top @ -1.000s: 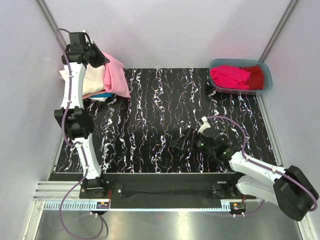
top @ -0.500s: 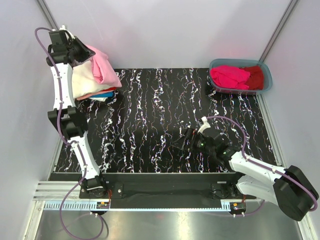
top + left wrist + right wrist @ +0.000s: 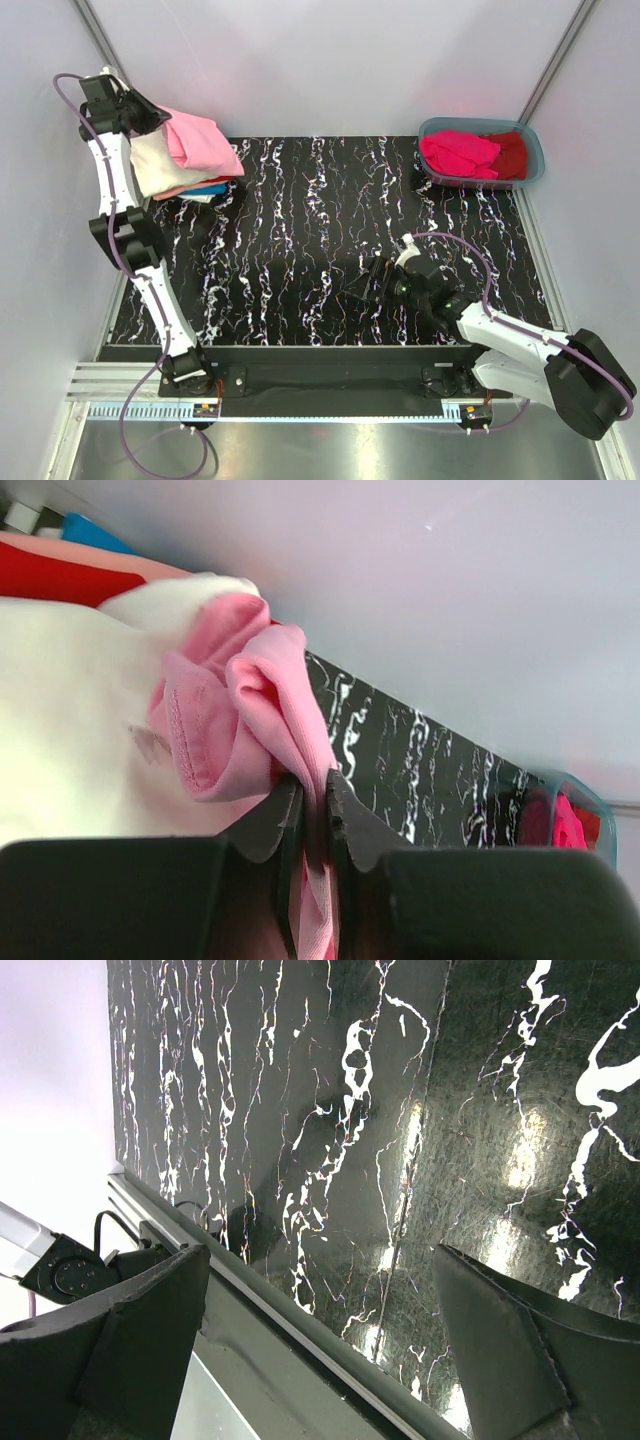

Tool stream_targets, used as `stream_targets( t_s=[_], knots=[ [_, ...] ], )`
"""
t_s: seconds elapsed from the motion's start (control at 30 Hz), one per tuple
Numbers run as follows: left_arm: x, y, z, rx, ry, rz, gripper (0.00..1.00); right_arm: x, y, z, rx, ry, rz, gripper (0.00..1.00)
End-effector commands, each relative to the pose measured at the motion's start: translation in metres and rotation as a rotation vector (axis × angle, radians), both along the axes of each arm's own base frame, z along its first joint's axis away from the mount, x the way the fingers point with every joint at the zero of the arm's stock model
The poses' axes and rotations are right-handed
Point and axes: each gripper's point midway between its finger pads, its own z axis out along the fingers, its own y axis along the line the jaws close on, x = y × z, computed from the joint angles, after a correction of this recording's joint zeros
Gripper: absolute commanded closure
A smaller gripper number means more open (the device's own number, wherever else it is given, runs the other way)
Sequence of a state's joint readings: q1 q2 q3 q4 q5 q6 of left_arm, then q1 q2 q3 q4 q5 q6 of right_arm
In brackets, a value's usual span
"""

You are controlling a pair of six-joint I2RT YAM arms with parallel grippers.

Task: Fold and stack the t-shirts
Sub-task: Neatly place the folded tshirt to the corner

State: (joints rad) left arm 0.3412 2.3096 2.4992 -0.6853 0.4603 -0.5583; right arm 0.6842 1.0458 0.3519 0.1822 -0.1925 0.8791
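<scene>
My left gripper (image 3: pixel 155 118) is raised at the far left corner, shut on a fold of the light pink t-shirt (image 3: pixel 203 145). In the left wrist view the jaws (image 3: pixel 313 800) pinch that pink cloth (image 3: pixel 250 705). The pink shirt drapes over a cream-white shirt (image 3: pixel 158 168) on a stack with a blue layer (image 3: pixel 208 189) and a red layer (image 3: pixel 60 580) beneath. A magenta shirt (image 3: pixel 459 152) and a dark red shirt (image 3: pixel 512 155) lie crumpled in the tub. My right gripper (image 3: pixel 368 283) hovers low over the table's near middle, open and holding nothing (image 3: pixel 320 1330).
The grey-blue plastic tub (image 3: pixel 533 140) stands at the far right corner. The black marbled table (image 3: pixel 320 220) has a metal rail along its near edge (image 3: pixel 300 1340). White walls close in on the left, the back and the right.
My left arm has swung left and back toward the wall, dragging the pink shirt with it over the stack. The right arm has not moved.
</scene>
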Motion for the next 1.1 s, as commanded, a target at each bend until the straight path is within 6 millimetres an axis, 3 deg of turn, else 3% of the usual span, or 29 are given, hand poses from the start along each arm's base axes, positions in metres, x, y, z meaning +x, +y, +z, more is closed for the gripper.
stream_targets(
  t_s=[0.0,0.27,0.5,0.73,0.83,0.9,0.93,0.97,1.03,1.07],
  knots=[
    [0.01,0.016,0.036,0.061,-0.135,0.006,0.86,0.009,0.001,0.009,0.019,-0.043,-0.014,0.0],
    [-0.001,0.063,0.046,0.052,-0.174,0.058,0.87,0.009,0.0,0.008,0.023,-0.042,-0.015,0.0],
    [-0.006,0.107,0.027,0.046,-0.141,0.15,0.88,0.009,-0.001,0.009,0.03,-0.044,-0.015,0.0],
    [0.002,0.122,-0.04,0.068,-0.022,0.166,0.83,0.009,-0.002,0.009,0.035,-0.045,-0.018,0.0],
    [-0.004,0.138,-0.06,0.117,0.049,0.233,0.78,0.009,-0.002,0.009,0.035,-0.045,-0.018,0.0],
    [-0.015,0.155,-0.087,0.17,0.124,0.319,0.74,0.01,-0.002,0.008,0.036,-0.042,-0.019,0.0],
    [-0.024,0.159,-0.071,0.227,0.114,0.348,0.73,0.01,-0.003,0.008,0.037,-0.041,-0.019,0.0],
    [-0.037,0.174,-0.09,0.278,0.183,0.426,0.71,0.01,-0.002,0.009,0.039,-0.041,-0.019,0.0],
    [-0.046,0.183,-0.09,0.333,0.221,0.461,0.65,0.009,-0.002,0.008,0.039,-0.039,-0.019,0.0],
    [-0.055,0.196,-0.091,0.381,0.259,0.509,0.64,0.009,-0.002,0.009,0.041,-0.04,-0.018,0.0]
  ],
)
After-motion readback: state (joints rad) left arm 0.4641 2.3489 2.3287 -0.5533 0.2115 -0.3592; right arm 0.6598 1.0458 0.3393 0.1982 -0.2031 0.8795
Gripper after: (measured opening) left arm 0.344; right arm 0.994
